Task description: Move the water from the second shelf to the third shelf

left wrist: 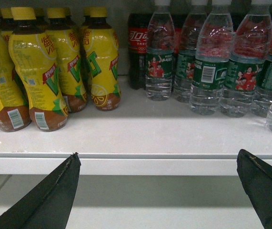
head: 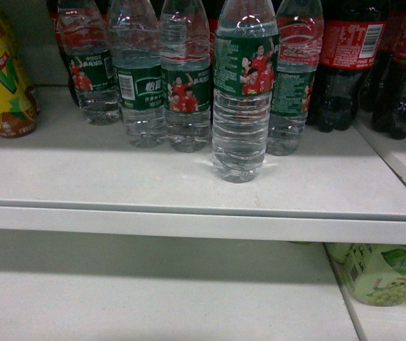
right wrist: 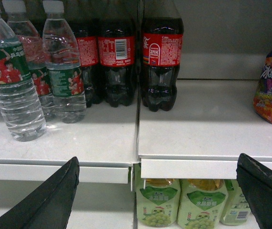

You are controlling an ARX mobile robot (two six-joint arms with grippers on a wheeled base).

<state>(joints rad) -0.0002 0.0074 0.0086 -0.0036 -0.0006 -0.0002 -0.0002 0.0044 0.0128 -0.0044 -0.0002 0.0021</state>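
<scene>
Left gripper [left wrist: 157, 191]: jaws spread wide, nothing between, level with white shelf [left wrist: 126, 138] front edge. Right gripper [right wrist: 159, 193]: likewise spread, empty. Water bottle [head: 244, 89]: upright on shelf, forward of water row, at 6 o'clock from it. Cola bottles [right wrist: 162, 62] at 3 o'clock; yellow tea bottles [left wrist: 35, 71] at 9 o'clock.

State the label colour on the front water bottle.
Green, with red-shirted figures, on the front water bottle. The head view shows it best.

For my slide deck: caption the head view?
Water bottle standing forward of its row on a white shelf, cola bottles at right.
</scene>
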